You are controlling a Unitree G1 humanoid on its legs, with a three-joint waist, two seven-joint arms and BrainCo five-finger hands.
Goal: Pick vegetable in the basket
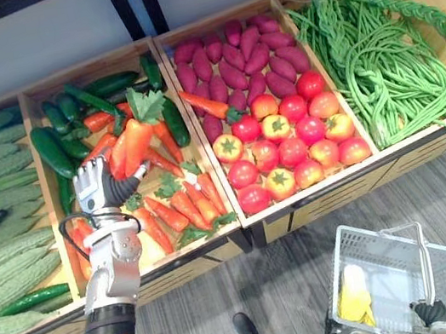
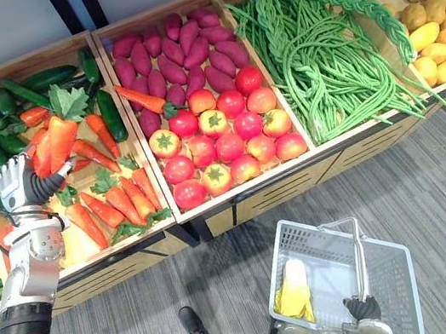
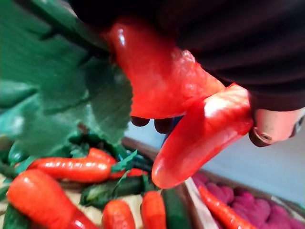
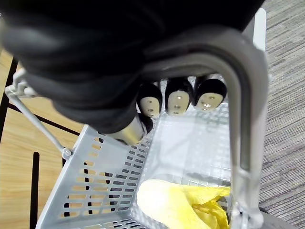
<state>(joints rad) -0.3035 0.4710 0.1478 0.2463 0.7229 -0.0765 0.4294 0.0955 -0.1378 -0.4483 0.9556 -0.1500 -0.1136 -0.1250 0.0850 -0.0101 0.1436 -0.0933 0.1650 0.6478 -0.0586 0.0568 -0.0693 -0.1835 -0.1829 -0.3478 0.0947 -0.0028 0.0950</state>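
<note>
left hand [image 1: 97,186] is clamped round what look like two orange-red carrots [image 1: 134,141] with a green leafy top [image 1: 145,104], held just above the other carrots and cucumbers in the wooden crate [image 1: 187,265]. in the left wrist view the dark fingertips [image 3: 142,121] show curled behind the carrots, which stick out past them at different angles. right hand [image 4: 178,98] is curled round the handle [image 4: 244,119] of the grey basket [image 4: 100,191], low over the floor and well apart from the crate; a yellow item [image 1: 353,293] already lies inside. the carrots are not yet in the basket. the weak spot, i'd judge, is the grip. two smooth carrots pinched together could slide against each other, and the looser one might drop into the crate or onto the floor on the way across. the leaves could also catch on neighbouring tops. a basket hanging from one handle may swing, so the drop could miss the opening.
</note>
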